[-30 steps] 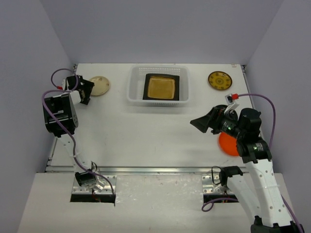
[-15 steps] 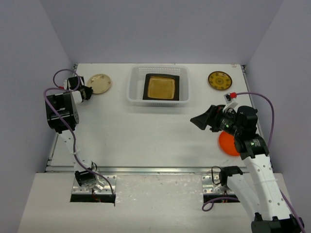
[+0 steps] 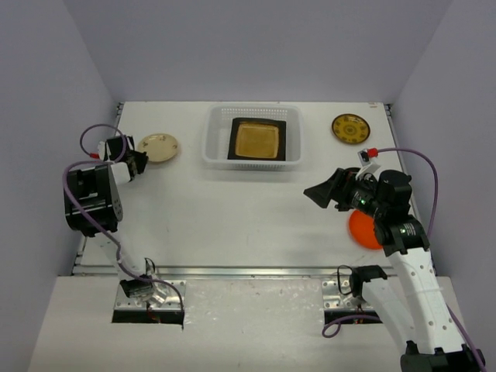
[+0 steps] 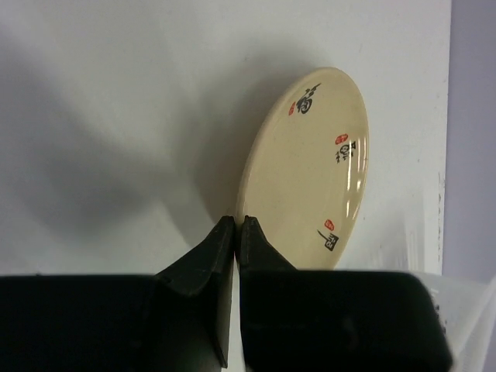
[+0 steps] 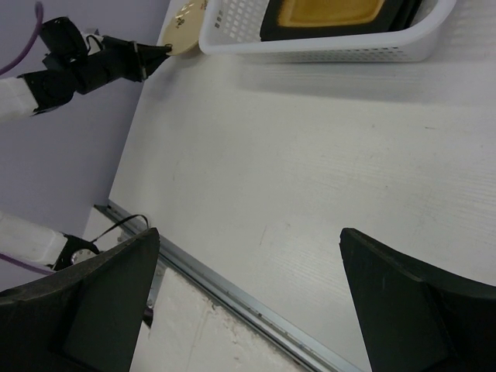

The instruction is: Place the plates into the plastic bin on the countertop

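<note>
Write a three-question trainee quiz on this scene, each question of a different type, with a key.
1. True or false: the translucent white plastic bin is empty.
2. Multiple choice: the left gripper is shut on
A. the cream round plate
B. the bin's rim
C. nothing
3. Short answer: is the right gripper open or shut?

Key
1. False; the bin holds the amber-centred square plate.
2. A
3. Open

1. The cream plate (image 4: 310,170) bore small black and red marks.
2. The square plate (image 3: 256,139) was amber, rimmed black.
3. The bin (image 3: 252,163) was translucent white and perforated.
4. The yellow plate (image 3: 349,128) carried a dark pattern.
5. The orange plate (image 3: 359,229) was plain.
6. The table (image 3: 232,209) was white.
</note>
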Available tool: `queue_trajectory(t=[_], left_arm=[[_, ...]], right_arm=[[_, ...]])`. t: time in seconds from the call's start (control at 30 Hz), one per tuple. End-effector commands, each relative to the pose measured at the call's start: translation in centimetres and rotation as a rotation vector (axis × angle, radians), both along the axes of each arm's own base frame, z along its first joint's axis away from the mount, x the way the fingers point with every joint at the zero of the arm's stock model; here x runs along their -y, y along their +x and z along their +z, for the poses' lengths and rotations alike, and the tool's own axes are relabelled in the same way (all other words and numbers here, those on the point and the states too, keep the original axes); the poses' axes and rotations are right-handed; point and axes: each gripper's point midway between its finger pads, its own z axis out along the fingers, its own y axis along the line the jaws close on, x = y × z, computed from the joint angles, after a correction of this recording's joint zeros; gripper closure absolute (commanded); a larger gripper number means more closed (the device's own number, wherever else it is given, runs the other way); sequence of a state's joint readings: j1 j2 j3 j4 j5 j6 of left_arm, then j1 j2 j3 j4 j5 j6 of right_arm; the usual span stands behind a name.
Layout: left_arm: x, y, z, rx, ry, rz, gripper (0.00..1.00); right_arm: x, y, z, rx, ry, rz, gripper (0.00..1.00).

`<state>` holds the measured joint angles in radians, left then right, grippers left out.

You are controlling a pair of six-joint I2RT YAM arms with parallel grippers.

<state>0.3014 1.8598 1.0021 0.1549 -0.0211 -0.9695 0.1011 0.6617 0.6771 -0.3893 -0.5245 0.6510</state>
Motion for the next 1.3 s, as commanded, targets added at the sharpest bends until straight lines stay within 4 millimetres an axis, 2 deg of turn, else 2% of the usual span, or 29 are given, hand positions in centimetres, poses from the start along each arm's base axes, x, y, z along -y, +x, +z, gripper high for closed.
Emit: queue_trajectory(t=[0.0,0.07,0.13,0.23,0.3,0.33,0.37,0.5,0.57,0.67,0.77,0.87,0.97,1.1,1.2,1.27], left_arm=[[0.9,-1.7,14.5,0.35,0.132,0.048,1.0],[2.3,-3.1,17.9,0.417,0.156,0.024,1.0],[4.7,-3.7,19.6,0.454,0.168,-0.034,1.0],[10.0,-3.8,22.5,0.546,0.188,-0.172,1.0],[13.8,-2.6,23.4,0.573,0.187,-0.281,1.0],[15.6,-1.9,23.4,0.561,0.185,-0.332,1.0],[18.2,-1.5,22.6,0.532,0.184,-0.409,1.0],[25.3,1.8,19.7,0.486,0.111,-0.64,1.0],[28.0,3.3,18.2,0.468,0.109,-0.712,1.0],[30.8,5.5,16.1,0.44,0.095,-0.795,1.0],[33.5,6.7,14.2,0.4,0.066,-0.875,1.0],[34.5,7.9,12.5,0.35,0.085,-0.882,1.0],[34.7,7.9,11.3,0.322,0.081,-0.876,1.0],[34.4,7.9,10.3,0.286,0.095,-0.859,0.63],[34.0,7.9,10.5,0.279,0.109,-0.842,0.45],[33.9,7.9,11.2,0.284,0.116,-0.833,0.4]], right_arm=[[-0.2,-0.1,1.5,0.068,0.016,0.011,0.01],[0.0,0.0,1.6,0.072,0.015,-0.004,0.01],[0.4,0.0,1.5,0.072,0.009,-0.03,0.01],[0.6,-0.1,1.1,0.059,0.005,-0.048,0.01],[0.6,-0.2,1.0,0.047,0.01,-0.054,0.01],[0.7,-0.2,1.0,0.043,0.012,-0.058,0.01],[0.7,-0.2,1.1,0.043,0.016,-0.061,0.01],[1.1,-0.6,1.8,0.053,0.02,-0.091,0.01],[1.2,-0.7,2.0,0.054,0.02,-0.101,0.01],[1.4,-1.0,2.1,0.058,0.01,-0.108,0.01],[1.6,-0.9,1.8,0.048,-0.002,-0.117,0.01],[1.7,-0.9,1.5,0.038,-0.012,-0.119,0.01],[1.8,-0.9,1.6,0.039,-0.023,-0.122,0.01],[2.0,-0.8,1.5,0.036,-0.037,-0.127,0.01],[2.0,-0.7,1.1,0.022,-0.041,-0.126,0.01],[2.0,-0.7,0.9,0.016,-0.042,-0.126,0.01]])
